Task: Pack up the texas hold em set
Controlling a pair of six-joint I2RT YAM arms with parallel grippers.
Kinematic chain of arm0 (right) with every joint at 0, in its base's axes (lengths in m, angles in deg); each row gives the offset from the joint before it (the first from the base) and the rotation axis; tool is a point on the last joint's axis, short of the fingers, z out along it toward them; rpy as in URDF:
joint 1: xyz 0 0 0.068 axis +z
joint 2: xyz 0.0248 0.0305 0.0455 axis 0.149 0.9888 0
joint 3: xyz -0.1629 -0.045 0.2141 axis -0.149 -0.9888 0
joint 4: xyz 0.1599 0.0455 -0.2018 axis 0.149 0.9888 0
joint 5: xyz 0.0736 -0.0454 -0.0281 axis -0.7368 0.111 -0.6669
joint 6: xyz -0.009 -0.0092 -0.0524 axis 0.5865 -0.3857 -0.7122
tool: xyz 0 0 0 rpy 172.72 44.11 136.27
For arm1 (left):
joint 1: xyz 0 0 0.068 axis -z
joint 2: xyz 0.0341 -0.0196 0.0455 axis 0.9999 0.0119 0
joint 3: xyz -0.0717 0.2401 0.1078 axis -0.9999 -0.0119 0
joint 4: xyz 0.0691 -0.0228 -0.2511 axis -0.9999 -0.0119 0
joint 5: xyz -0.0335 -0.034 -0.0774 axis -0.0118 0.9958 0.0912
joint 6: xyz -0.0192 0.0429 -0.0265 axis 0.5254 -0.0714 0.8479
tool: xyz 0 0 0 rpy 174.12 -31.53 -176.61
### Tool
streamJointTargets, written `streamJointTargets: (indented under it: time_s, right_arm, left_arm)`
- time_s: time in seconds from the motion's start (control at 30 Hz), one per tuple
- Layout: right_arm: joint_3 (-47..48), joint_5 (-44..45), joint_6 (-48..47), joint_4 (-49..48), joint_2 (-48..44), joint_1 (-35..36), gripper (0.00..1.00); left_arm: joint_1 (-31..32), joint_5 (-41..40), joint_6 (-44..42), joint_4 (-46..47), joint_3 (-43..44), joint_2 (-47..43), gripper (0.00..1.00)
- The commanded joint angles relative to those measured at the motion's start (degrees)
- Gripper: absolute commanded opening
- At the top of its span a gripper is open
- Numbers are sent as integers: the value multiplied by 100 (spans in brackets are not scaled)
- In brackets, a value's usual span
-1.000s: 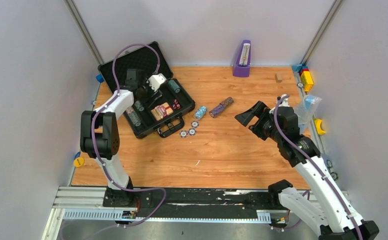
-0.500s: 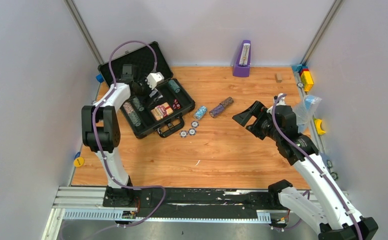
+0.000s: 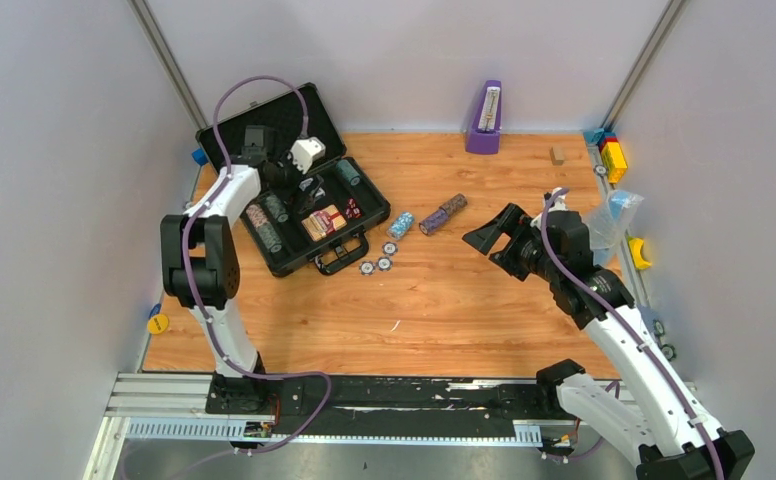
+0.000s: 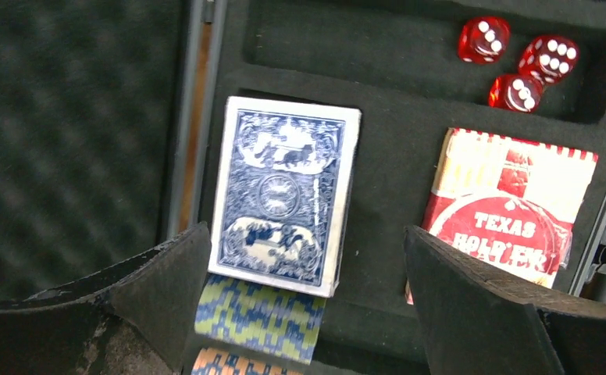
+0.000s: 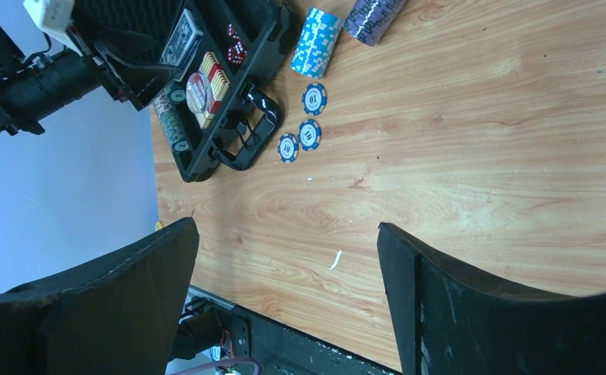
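Open briefcase (image 3: 282, 118) at bench (image 3: 464, 310) back-left, lid up. Inside: blue card deck (image 4: 284, 191) flat in foam slot, red Texas Hold'em deck (image 4: 511, 211) just beside it, three red dice (image 4: 518, 58) in next pocket, striped chip roll (image 4: 257, 316) at blue deck's near end. Left claw (image 4: 306, 266) released, jaws wide over blue card deck, gripping nothing. Right claw (image 5: 284, 234) also released and empty, hanging above bare wood, well apart from briefcase. Out on bench near briefcase front: light-blue chip roll (image 3: 401, 224), purple chip roll (image 3: 442, 214), three loose chips (image 3: 379, 258).
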Motion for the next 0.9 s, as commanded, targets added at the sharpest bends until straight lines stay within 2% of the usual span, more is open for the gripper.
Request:
streamJointTargets:
  time_s: [0.0,0.13,0.23,0.33,0.43,0.63,0.7,0.73,0.77,0.8,0.83,0.87]
  right_arm:
    - [-42,-13,-52,-347,14,-1,86]
    - [-59,-28,-9,-387,127,6,85]
    - [-102,-61,10,-414,192,0,85]
    - [-282,2,81,-543,166,9,85]
    - [-426,64,215,-652,145,8,85]
    - [-446,49,176,-703,241,0,85]
    - [-461,68,174,-702,225,1,85]
    - [-471,69,187,-703,210,1,85]
    - [-484,63,205,-702,195,1,85]
    - [-497,52,216,-710,183,-1,85]
    - [-513,32,226,-709,158,2,85]
    - [-523,26,224,-711,131,10,85]
  left_arm:
    - [26,-628,1349,242,335,-407,100]
    - [28,-1550,2517,-148,701,-191,100]
    - [27,-2004,3148,-201,640,-230,100]
    - [29,-2786,3625,-308,596,-308,100]
    - [29,-2859,3876,198,-57,-647,100]
    - [26,-3022,4303,2007,-1634,-2129,100]
    - [29,-3175,4720,2079,-1812,-2276,100]
    - [27,-3395,5411,1988,-1809,-2241,100]
    - [12,-3733,5712,1809,-1796,-2095,100]
    - [-13,-3643,5768,1726,-1658,-1993,98]
    - [-38,-3402,5737,1430,-1536,-1720,95]
    - [-42,-3363,5880,1210,-1191,-1581,85]
